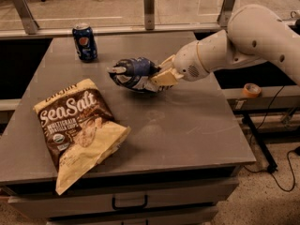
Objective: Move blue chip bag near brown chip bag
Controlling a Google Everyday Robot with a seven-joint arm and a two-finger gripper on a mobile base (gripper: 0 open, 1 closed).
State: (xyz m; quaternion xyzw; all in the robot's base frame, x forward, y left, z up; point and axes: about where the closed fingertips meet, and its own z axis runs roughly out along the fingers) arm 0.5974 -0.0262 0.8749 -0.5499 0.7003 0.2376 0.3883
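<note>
The blue chip bag (132, 73) is a small crumpled dark-blue foil bag held just above the grey table (187, 121), near its middle back. My gripper (157, 78) comes in from the right and is shut on the bag's right side. The brown chip bag (77, 124) with white "Sea Salt" lettering and a cream-yellow bottom lies flat at the front left of the table, its lower corner overhanging the front edge. The blue bag is up and to the right of it, a short gap apart.
An upright blue soda can (85, 42) stands at the back left of the table. A glass rail with metal posts (149, 7) runs behind the table. A roll of tape (251, 90) sits on a ledge to the right. Drawers are below the front edge.
</note>
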